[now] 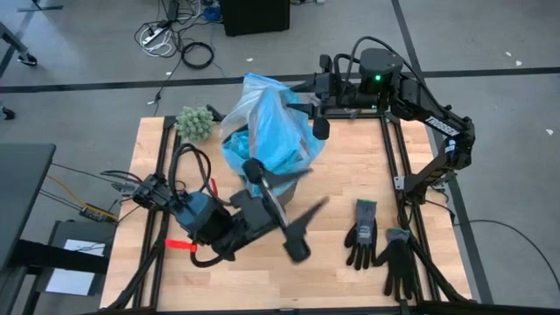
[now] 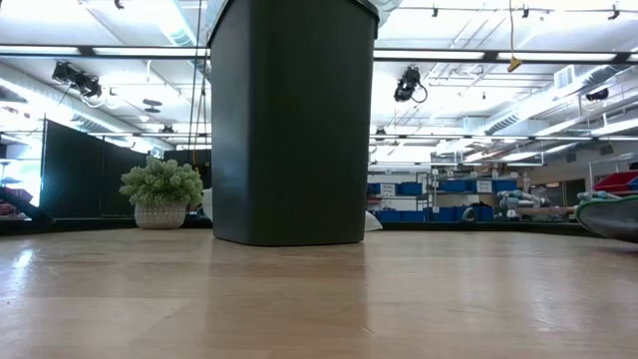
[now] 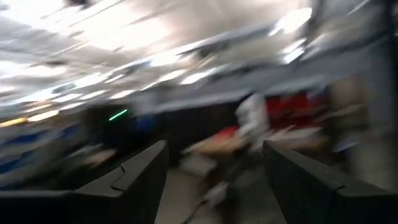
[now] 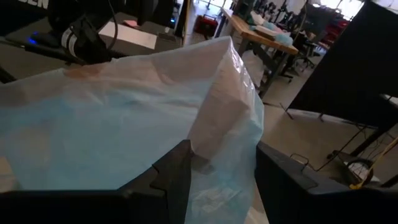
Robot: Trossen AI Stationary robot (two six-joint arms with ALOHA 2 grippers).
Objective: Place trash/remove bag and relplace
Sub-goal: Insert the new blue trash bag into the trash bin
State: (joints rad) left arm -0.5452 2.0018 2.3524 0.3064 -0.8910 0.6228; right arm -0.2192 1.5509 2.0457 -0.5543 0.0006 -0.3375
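**Right gripper** [image 1: 318,112] [image 4: 221,171]: at the table's far edge, 1 o'clock of centre, with a fold of the bin liner [image 1: 249,109] [image 4: 130,106] lying in its jaws. I cannot tell whether it is gripping the fold.

**Bin liner:** pale translucent film at 12 o'clock of centre. Its long axis is upright, standing up out of the black bin [image 2: 289,130]. Light-blue plastic [image 1: 276,153] shows through the lower part.

**Left gripper** [image 1: 299,234] [image 3: 214,180]: at 6 o'clock of the bin over bare wood, jaws spread with nothing between them. Its wrist view is smeared.

**Surface:** light wooden table [image 1: 367,166] [image 2: 319,299]. A green fuzzy plant [image 1: 195,121] [image 2: 159,189] sits at 10 o'clock, and two black gloves [image 1: 360,232] lie side by side at 4 o'clock.

**Room:** grey floor with loose cables [image 1: 175,44], strip-lit ceiling and distant blue storage bins [image 2: 419,187].
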